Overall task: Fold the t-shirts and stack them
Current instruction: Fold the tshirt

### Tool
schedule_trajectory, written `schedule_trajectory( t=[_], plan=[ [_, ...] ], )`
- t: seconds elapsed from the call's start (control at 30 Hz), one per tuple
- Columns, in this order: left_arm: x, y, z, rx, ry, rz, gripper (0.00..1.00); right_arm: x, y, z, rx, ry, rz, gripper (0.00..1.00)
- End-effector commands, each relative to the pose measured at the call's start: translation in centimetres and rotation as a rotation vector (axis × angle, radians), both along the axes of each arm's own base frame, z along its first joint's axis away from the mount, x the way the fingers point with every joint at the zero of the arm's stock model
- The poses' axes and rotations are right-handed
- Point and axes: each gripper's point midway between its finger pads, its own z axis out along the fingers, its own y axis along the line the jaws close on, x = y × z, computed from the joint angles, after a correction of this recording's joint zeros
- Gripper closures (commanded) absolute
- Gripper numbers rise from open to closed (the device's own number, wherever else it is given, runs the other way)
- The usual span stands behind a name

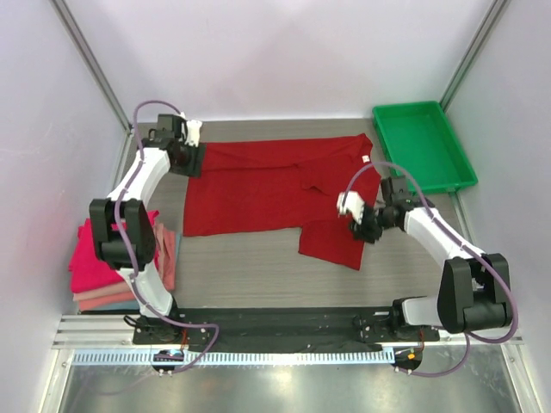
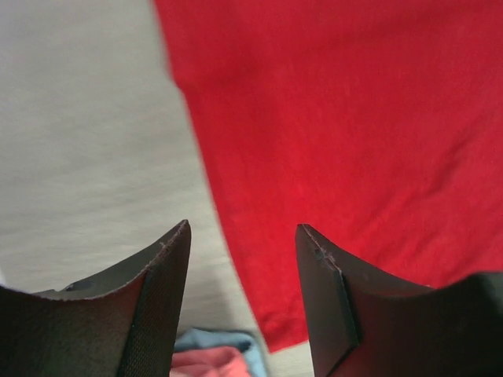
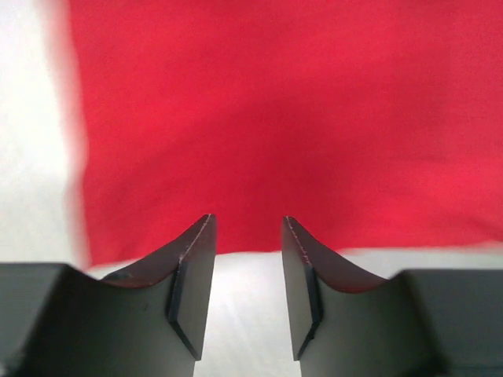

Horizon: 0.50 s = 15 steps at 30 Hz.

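The left tool (image 1: 194, 161) is spread, empty, with the crimson t-shirt (image 1: 250, 194) laid just right of it on the tabletop (image 1: 250, 262). The right tool (image 1: 360, 225), also parted and empty, is poised over its near edge. Matching edges should be pinched level.

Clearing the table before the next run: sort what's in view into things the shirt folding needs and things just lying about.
Belongs to the job:
large crimson cloth t-shirt, spread out
pile of folded magenta, salmon and pale pink cloth shirts, at the left

Just lying about:
green rectangular plastic tray, far right corner
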Motion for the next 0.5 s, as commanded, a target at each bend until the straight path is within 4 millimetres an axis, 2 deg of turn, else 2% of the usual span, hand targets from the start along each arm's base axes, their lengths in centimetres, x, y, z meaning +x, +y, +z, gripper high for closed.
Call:
schedule_trajectory(
  t=[0.0, 0.1, 0.2, 0.47],
  plan=[
    [-1.0, -1.2, -2.0, -0.074, 0.085, -0.01, 0.44, -5.0, 0.2, -2.1, -0.105, -0.025, 0.291, 0.57],
    [-1.3, -1.6, -3.0, -0.104, 0.127, -0.016, 0.46, -8.0, -0.1, -3.3, -0.146, -0.006, 0.436, 0.57],
    [-1.6, -1.7, -4.3, -0.118, 0.174, -0.013, 0.47, -9.7, -0.1, -3.8, -0.16, 0.024, 0.543, 0.57],
    [-1.6, -0.9, -5.6, -0.078, 0.207, 0.003, 0.47, -10.7, 0.4, -4.0, -0.147, 0.092, 0.656, 0.57]
  ],
)
